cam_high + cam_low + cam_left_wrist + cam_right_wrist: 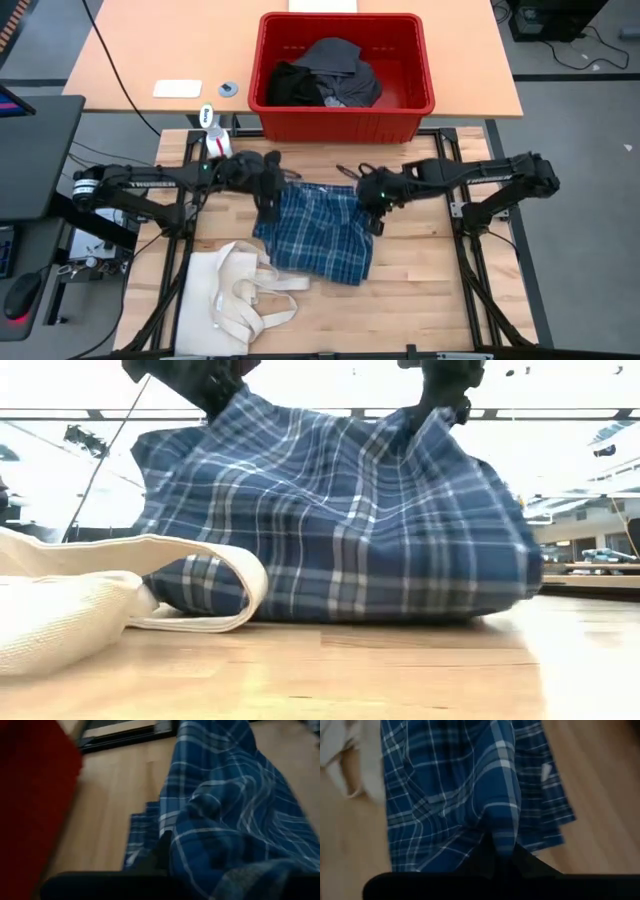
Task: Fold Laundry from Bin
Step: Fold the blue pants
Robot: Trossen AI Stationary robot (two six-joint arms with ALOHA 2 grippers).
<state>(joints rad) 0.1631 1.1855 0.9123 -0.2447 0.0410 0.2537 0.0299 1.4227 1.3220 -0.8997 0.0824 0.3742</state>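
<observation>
The blue plaid shirt (318, 232) is held up at its two far corners, and its lower part rests on the wooden table (420, 300). My left gripper (270, 200) is shut on its far left corner. My right gripper (372, 205) is shut on its far right corner. The red bin (345, 75) stands beyond the table's far edge with dark garments (325, 75) inside. My left gripper holds the shirt's far left corner (172, 840) pinched between its fingers, coming from above. The cloth hangs down from the fingers (215, 395) and its lower part lies on the table. My right gripper holds the shirt's far right corner (500, 837) pinched between its fingers, from above. The cloth bunches into folds at the fingers (440, 405) and hangs down to the table.
The cream canvas tote bag (235, 295) with long handles lies on the table's near left, a handle (190, 575) touching the shirt's left edge. A white spray bottle (212, 130) stands at the far left, near the bin.
</observation>
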